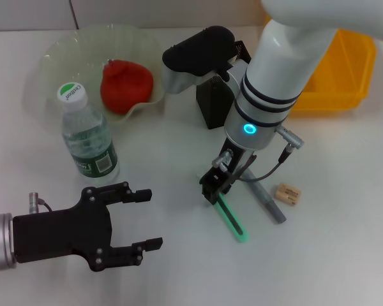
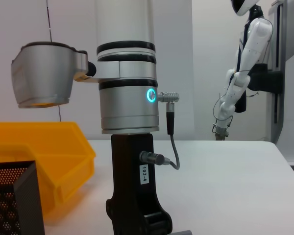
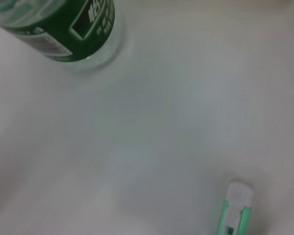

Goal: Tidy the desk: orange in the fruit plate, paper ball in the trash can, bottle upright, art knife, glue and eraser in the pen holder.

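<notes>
**Right Gripper Over Art Knife; Left Gripper Idle at Near Edge**

**Clearances.** The white desk point(image 1: 345, 255) has open surface at the near right, beyond the eraser point(image 1: 288, 194), and between the two arms. The far side is crowded: the fruit plate point(image 1: 51, 57) at far left, the pen holder point(image 1: 212, 102) at centre, and the yellow bin point(image 1: 345, 76) at far right. The bottle point(image 1: 86, 137) stands upright just in front of the plate, near the left gripper.

**Materials and shapes.**
- Fruit plate: translucent, wavy-rimmed; it holds a red-orange, rounded fruit point(image 1: 126, 86).
- Bottle: clear plastic, green label, white cap.
- Pen holder: black, box-shaped, with perforated mesh walls point(image 2: 10, 200).
- Art knife point(image 1: 233, 220): slim, green, flat on the desk; its white-tipped end shows in the right wrist view point(image 3: 236, 210).
- A grey pen-like stick point(image 1: 267, 203) lies just beside the knife, between it and the eraser.
- Eraser: small tan block, apart from the stick.

**Fingers.**
- Right gripper point(image 1: 212, 186): lowered at the far end of the art knife. Whether its fingers are parted or closed on the knife cannot be determined.
- Left gripper point(image 1: 143, 220): near-left corner, fingers spread wide, holding nothing and touching nothing.
</notes>
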Tool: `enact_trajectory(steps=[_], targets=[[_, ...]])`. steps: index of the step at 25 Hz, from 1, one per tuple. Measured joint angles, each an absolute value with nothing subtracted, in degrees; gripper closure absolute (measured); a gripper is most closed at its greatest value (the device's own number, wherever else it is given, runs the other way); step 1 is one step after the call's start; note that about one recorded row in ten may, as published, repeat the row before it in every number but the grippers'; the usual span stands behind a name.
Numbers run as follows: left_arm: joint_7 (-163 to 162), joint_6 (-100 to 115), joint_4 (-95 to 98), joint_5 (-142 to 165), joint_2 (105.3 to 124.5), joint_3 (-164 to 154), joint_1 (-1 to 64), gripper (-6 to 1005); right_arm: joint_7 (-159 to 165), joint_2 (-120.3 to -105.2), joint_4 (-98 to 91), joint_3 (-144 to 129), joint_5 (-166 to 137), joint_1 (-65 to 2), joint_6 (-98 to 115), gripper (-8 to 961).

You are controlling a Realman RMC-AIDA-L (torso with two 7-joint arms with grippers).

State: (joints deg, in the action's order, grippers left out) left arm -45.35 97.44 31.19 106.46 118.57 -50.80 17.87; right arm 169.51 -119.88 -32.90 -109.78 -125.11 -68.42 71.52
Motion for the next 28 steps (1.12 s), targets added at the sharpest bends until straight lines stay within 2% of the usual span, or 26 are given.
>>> enact_trajectory(steps=[4, 20, 25, 28], targets=[[-45.35, 97.37, 31.19, 106.31, 118.65, -50.80, 18.00, 257, 169.51, -119.88, -33.42, -110.81, -125.12, -68.52, 71.88, 679], [-45.35, 96.20, 30.06, 106.08, 118.65, -50.80, 18.94, 257, 169.41, -119.88, -36.89, -112.46, -125.69, -67.85, 72.99, 910], [-45.35, 96.20, 30.05, 106.08, 118.65, -50.80, 18.97, 257, 169.38, -119.85, -38.89, -109.67, -125.71, -65.75, 73.39, 955], [-45.35, 96.21, 30.05, 106.08, 118.65, -50.79, 19.01, 257, 169.37, -119.71, -41.13, -107.16, -126.01, -64.07, 74.23, 933]])
